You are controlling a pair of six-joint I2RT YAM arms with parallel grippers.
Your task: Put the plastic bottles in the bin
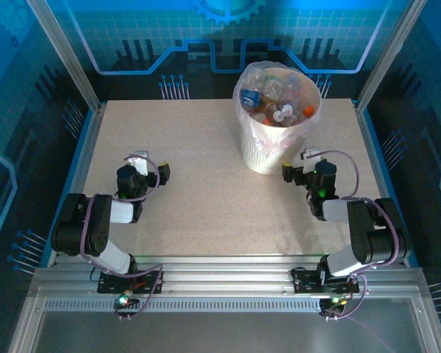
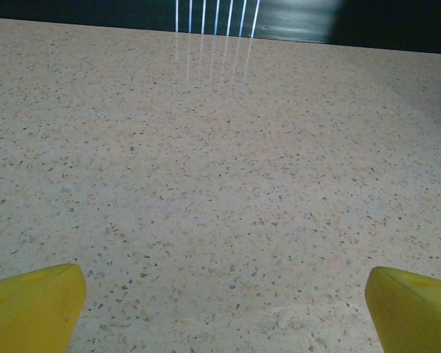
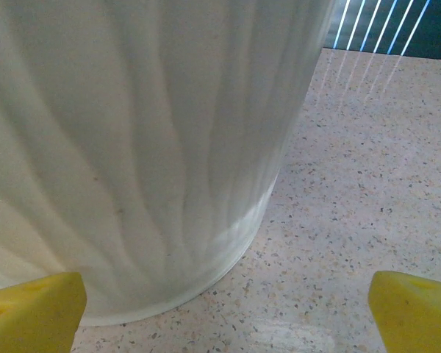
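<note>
Overhead, on the top camera, I see the bin [image 1: 270, 151] standing at the far middle-right of the table [image 1: 191, 206], lined with a clear bag [image 1: 242, 101] that folds over its rim. The bottles [image 1: 279, 99] are piled inside it, up to about the rim. I can pick out red, orange and blue on labels and caps, but the print is too small for me to read any brand. My left gripper [image 1: 151, 163] sits low over the table's left half, well apart from the bin, jaws spread wide and holding nothing. My right gripper [image 1: 299, 163] is just beside the bin's lower right side, also spread wide and empty. Behind the table, a blue wall panel [image 1: 220, 29] carries a gear and circuit-line pattern; I make out no words on it.

On the left wrist camera, the left pads [image 2: 31, 309] sit at the two bottom corners, far apart, with bare speckled tabletop between them.

On the right wrist camera, the right pads [image 3: 413, 312] are just as widely parted. The bin's ribbed white wall rises close ahead on the left, base flat on the table; I cannot tell whether the left-hand pad touches it.
</note>
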